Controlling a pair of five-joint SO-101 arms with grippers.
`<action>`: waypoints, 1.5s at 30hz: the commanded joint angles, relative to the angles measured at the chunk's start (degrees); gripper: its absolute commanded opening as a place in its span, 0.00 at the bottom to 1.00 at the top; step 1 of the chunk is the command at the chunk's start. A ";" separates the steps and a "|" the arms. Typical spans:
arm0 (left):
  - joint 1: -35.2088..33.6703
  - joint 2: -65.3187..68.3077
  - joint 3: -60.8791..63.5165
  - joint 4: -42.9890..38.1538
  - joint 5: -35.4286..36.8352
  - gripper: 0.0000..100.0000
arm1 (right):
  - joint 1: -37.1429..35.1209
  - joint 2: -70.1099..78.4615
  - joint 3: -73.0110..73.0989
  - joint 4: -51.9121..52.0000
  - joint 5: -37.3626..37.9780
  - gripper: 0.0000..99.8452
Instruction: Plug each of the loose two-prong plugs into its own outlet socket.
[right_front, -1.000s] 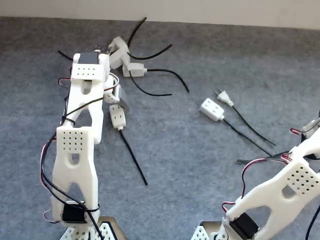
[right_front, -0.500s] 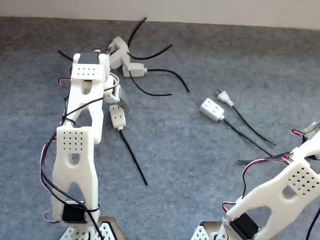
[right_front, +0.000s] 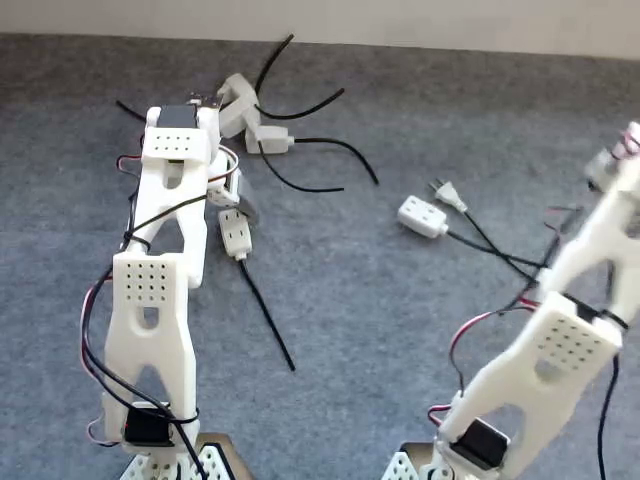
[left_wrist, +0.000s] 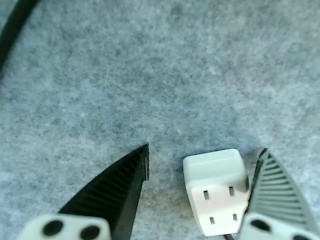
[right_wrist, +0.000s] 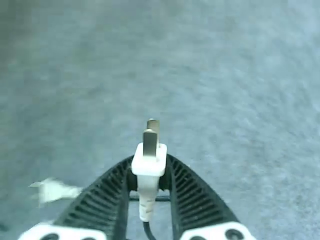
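My right tool (right_wrist: 150, 165) is clamped on a white two-prong plug (right_wrist: 149, 150) not yet mated, my left tool (left_wrist: 205, 151) stands apart around a white plastic outlet socket (left_wrist: 216, 187) left of centre on the grey bench (right_front: 350, 330), and another white plug (right_front: 450, 193) lies loose right of centre, so I judge most remains.

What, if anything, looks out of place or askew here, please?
Nothing looks damaged. The outlet socket sits off-centre in the open left gripper, close against one finger, and cords lie tangled at the table's far side.
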 joint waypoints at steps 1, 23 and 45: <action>0.04 -0.66 -1.80 0.00 0.18 0.34 | -7.96 -6.20 -11.47 3.38 0.70 0.01; -0.04 -0.92 -2.07 0.00 3.96 0.34 | -59.56 -62.02 12.97 3.38 13.10 0.01; 7.60 -27.38 -20.62 2.11 4.22 0.34 | -68.88 -107.56 62.64 3.12 27.08 0.01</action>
